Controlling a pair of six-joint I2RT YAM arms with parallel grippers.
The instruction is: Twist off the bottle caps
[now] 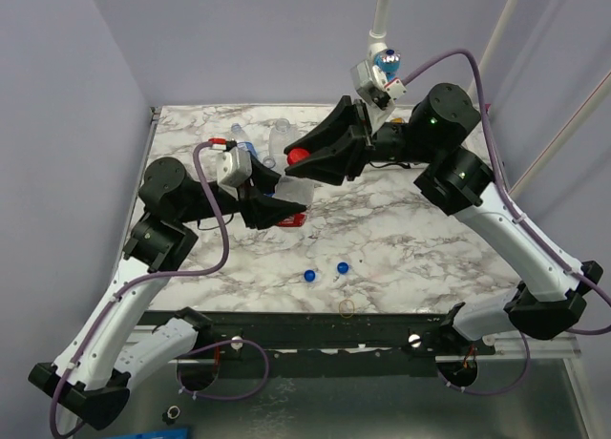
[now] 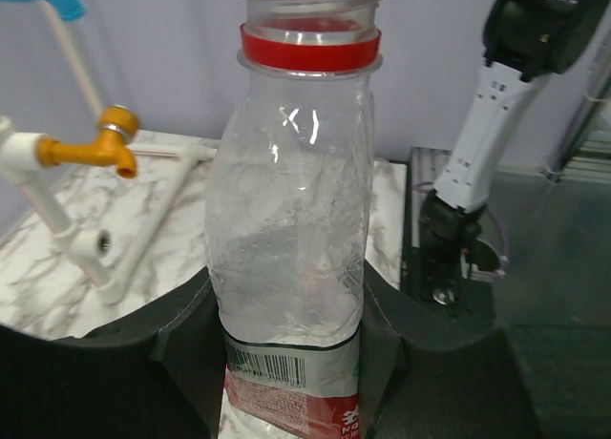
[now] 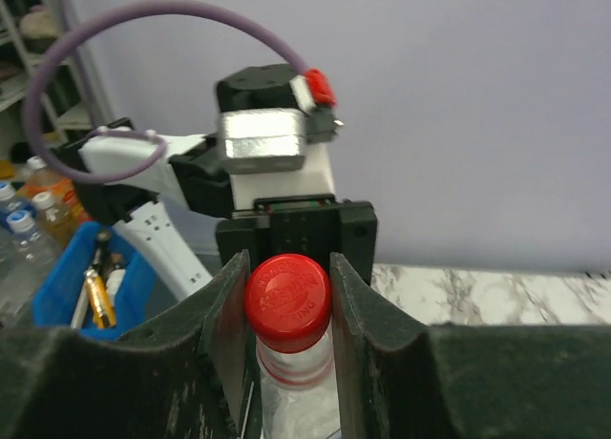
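You see a rubber band [image 1: 347,308] at the marble table's [image 1: 430,248] near edge, and a yellow tap [image 2: 100,145] on white pipes [image 2: 59,231].

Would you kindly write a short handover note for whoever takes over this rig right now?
Left gripper: shut on the lower body of the red-label bottle.
Right gripper: shut on that bottle's red cap.
Done: two blue caps lie loose on the table, near the front.
In progress: bare thread shows above the bottle's red ring, so the red cap looks partly unscrewed. I cannot tell whether it is free yet.
Left: finish taking the red cap off, then check the other bottles at the back. Their tops are too small to judge here.
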